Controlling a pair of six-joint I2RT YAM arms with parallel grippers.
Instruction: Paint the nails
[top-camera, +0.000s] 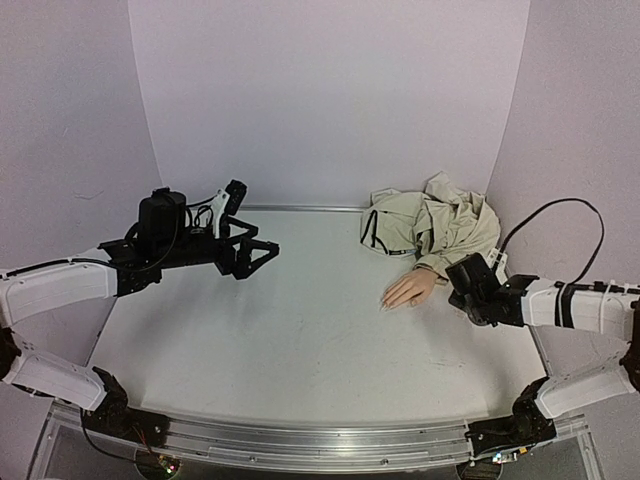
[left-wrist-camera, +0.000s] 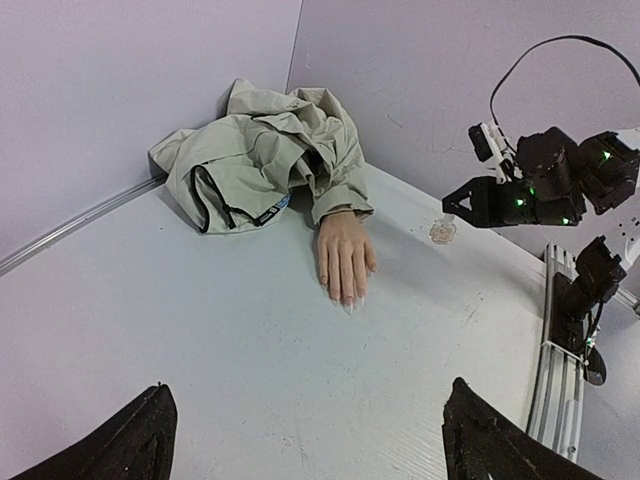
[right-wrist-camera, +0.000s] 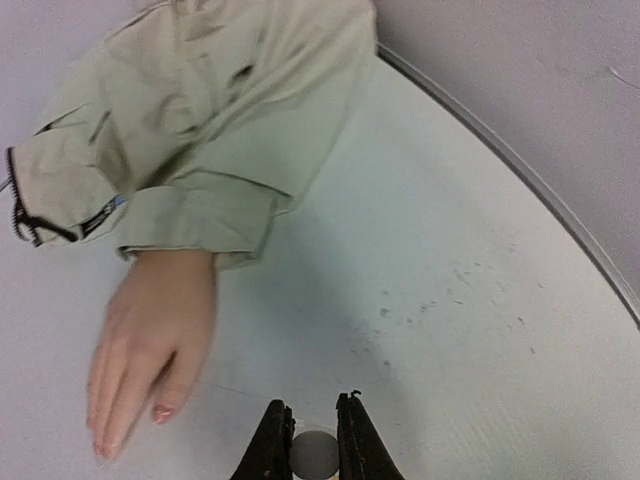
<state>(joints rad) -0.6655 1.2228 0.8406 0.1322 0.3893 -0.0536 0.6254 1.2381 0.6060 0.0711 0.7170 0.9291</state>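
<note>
Nails (right-wrist-camera: 160, 411) on smooth mannequin hand (right-wrist-camera: 150, 335) — right gripper (right-wrist-camera: 312, 405) tight on round bottle (right-wrist-camera: 313, 454), left gripper (left-wrist-camera: 308, 390) agape

**Camera arrangement.** The white tabletop (top-camera: 300, 330) was viewed from above and behind the arm bases, toward the rear walls. From the left wrist, held high, it was surveyed obliquely toward the far right corner. The right wrist view was taken low and close, angled downward. The pale pinkish-tan mannequin hand (top-camera: 410, 290) and crumpled beige jacket (top-camera: 435, 225) were shared by all three views.
</note>
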